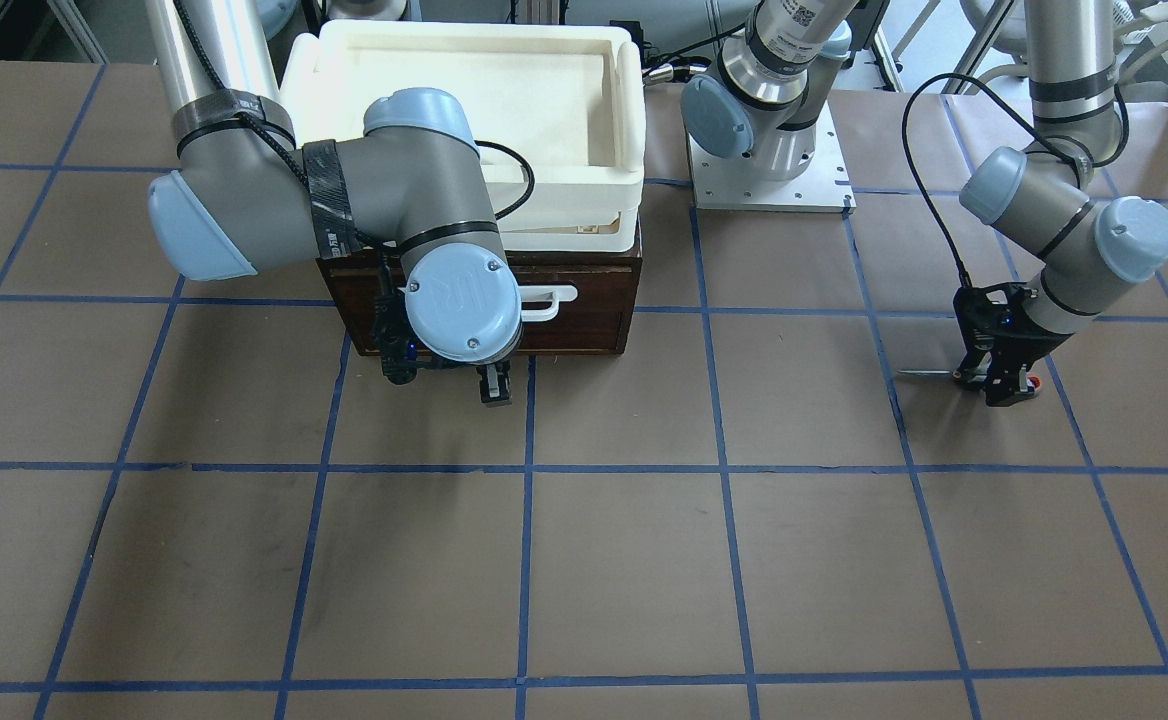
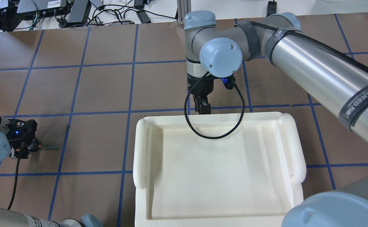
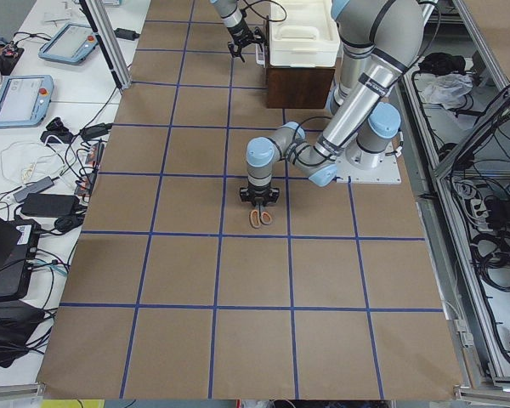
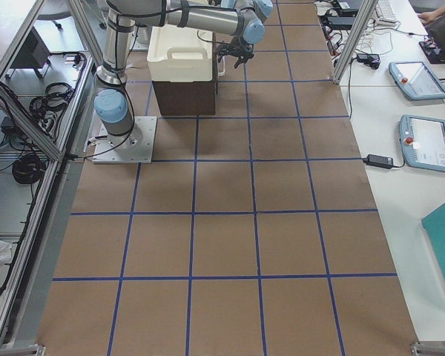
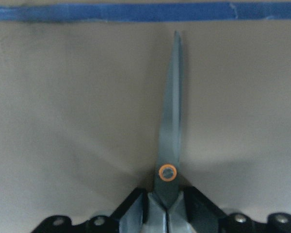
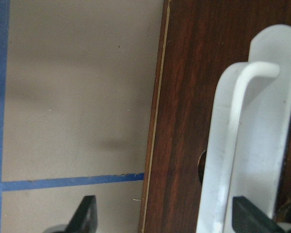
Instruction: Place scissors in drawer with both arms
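The scissors (image 1: 929, 374) lie on the brown table with the slim blade pointing away from my left gripper (image 1: 996, 385). In the left wrist view the black fingers (image 5: 136, 213) press on both sides of the scissors (image 5: 170, 126) just behind the orange pivot. The dark brown drawer (image 1: 584, 320) is closed, with its white bar handle (image 1: 549, 300) on the front. My right gripper (image 1: 494, 385) hangs just in front of it. In the right wrist view the fingers (image 6: 87, 216) stand wide apart with the handle (image 6: 233, 145) between them in the picture.
A white foam tray (image 1: 624, 120) sits on top of the drawer cabinet; it also shows in the overhead view (image 2: 141, 151). Blue tape lines cross the table. The left arm's white base plate (image 1: 824, 190) is bolted beside the cabinet.
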Controlling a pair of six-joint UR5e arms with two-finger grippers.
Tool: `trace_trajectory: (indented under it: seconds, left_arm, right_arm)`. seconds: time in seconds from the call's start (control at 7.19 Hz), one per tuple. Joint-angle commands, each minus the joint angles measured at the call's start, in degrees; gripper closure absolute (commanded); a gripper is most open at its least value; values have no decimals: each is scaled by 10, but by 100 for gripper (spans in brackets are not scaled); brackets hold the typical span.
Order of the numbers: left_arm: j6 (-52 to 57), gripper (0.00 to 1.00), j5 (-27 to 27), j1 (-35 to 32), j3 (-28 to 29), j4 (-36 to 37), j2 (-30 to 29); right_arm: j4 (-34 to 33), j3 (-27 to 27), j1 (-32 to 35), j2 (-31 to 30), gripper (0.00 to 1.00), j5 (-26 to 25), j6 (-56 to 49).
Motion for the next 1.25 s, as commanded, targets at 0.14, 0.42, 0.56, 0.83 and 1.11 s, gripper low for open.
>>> trace_trajectory:
  seconds: [0.14,0.42,0.56,0.83,1.11]
  left_arm:
    - [-9,87,1,-7,5,1,12]
    - [-13,89,-1,-23,53,-17,24]
    - [-36,90,-1,-42,99,-86,32]
    - [-75,91,4,-92,210,-237,58]
    - [-166,92,0,-152,349,-459,87]
  right_arm:
    - [-5,0,-2,3,0,-5,-8]
    - [-11,0,-2,10,0,-5,-7]
    - [-17,1,-2,13,0,-4,-7]
    - [-34,1,-2,15,0,-7,-7]
    - [-64,-1,-2,15,0,-24,-10]
